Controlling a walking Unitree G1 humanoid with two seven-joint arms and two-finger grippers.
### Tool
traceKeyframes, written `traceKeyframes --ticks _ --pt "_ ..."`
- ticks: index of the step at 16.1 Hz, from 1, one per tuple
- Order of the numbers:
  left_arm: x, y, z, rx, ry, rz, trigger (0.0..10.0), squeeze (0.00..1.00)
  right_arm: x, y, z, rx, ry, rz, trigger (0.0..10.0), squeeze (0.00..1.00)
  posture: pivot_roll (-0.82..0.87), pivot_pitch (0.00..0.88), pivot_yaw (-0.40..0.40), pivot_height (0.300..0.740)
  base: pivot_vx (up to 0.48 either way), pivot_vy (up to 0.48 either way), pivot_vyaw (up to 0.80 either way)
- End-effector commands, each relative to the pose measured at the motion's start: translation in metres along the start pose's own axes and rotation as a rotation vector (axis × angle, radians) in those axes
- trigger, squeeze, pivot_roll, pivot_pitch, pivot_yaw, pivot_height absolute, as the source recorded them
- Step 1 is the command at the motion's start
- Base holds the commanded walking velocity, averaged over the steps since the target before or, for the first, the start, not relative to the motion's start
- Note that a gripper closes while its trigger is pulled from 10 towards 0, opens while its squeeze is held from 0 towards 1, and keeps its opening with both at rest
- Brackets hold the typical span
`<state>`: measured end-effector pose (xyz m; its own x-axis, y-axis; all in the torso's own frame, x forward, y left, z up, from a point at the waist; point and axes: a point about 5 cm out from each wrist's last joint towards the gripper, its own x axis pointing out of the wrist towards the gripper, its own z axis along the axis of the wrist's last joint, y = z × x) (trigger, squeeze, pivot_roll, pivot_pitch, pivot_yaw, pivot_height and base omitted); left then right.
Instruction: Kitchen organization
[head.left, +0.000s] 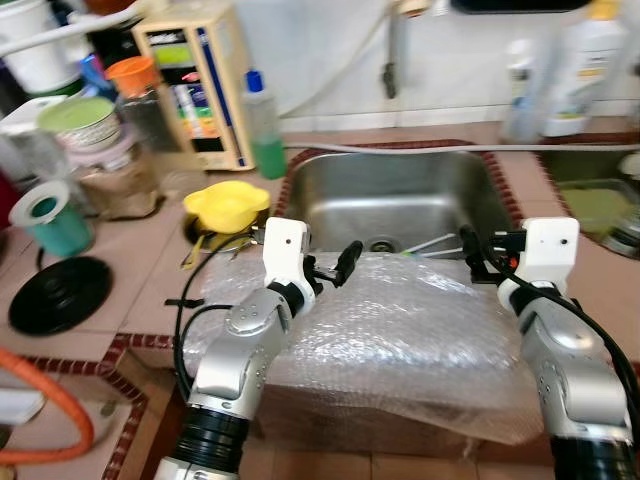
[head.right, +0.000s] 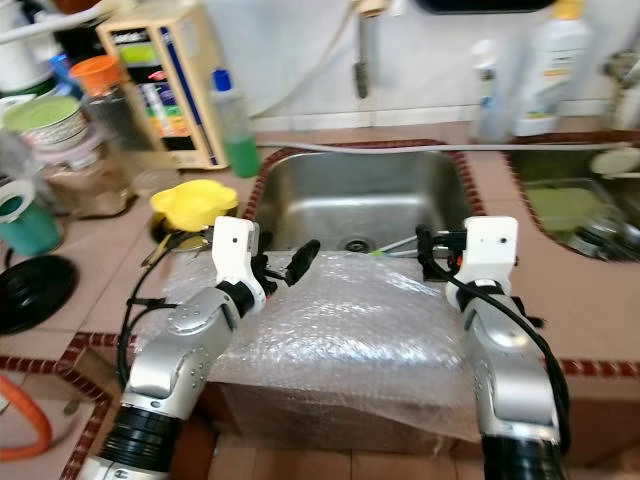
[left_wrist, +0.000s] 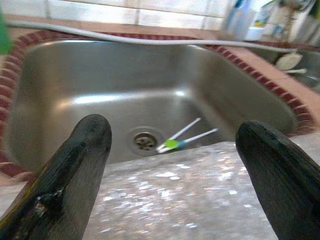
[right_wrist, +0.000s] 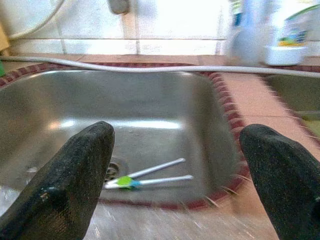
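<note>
A steel sink (head.left: 330, 190) is set into the tiled counter straight ahead. Two thin white sticks with green and blue ends (head.left: 435, 245) lie crossed by its drain (left_wrist: 144, 140). A sheet of bubble wrap (head.left: 400, 330) covers the counter's front edge below both arms. My left gripper (head.left: 340, 262) hovers open over the wrap's left part, pointing at the sink, with nothing between its fingers (left_wrist: 95, 135). My right gripper (head.left: 475, 255) is open too, above the wrap's right part near the sink's front rim. The sticks (right_wrist: 150, 177) lie past its fingertips.
Left of the sink are a yellow lid (head.left: 228, 203), a green bottle (head.left: 262, 125), a box (head.left: 195, 85), jars, a teal cup (head.left: 55, 222) and a black disc (head.left: 58, 293). White bottles (head.left: 590, 65) and a second basin (head.left: 595, 200) are at right.
</note>
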<state>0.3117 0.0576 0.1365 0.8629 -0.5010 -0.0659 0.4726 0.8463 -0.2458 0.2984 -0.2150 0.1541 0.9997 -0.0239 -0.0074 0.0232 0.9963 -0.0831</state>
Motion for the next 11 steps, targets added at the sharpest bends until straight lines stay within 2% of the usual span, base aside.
traceKeyframes --ticks 1,2,4,7,11 --pt "-0.001 0.006 0.004 0.022 -0.02 0.02 10.0 0.0 -0.003 0.004 0.003 -0.003 -0.002 0.014 10.0 0.0 -0.16 0.0 0.159 0.74 0.0 0.0 -0.79" --pt "-0.002 0.008 0.004 0.01 -0.029 0.029 10.0 0.0 -0.004 0.005 0.003 -0.004 -0.005 0.012 10.0 0.0 -0.16 0.0 0.159 0.74 0.0 0.0 -0.79" --pt "-0.004 0.012 0.006 0.013 -0.042 0.037 10.0 0.0 -0.004 0.01 0.007 0.009 -0.023 0.015 10.0 0.0 -0.15 0.0 0.161 0.74 0.0 0.0 0.0" --pt "-0.003 0.013 0.008 0.001 -0.041 0.046 10.0 0.0 -0.005 0.022 0.006 0.004 -0.023 0.03 10.0 0.0 -0.14 0.0 0.173 0.74 0.0 -0.409 0.0" --pt "-0.004 0.016 0.007 -0.007 -0.031 0.045 10.0 0.0 -0.006 0.023 0.004 0.019 -0.019 0.021 10.0 0.0 -0.14 0.0 0.182 0.74 0.0 -0.471 0.0"
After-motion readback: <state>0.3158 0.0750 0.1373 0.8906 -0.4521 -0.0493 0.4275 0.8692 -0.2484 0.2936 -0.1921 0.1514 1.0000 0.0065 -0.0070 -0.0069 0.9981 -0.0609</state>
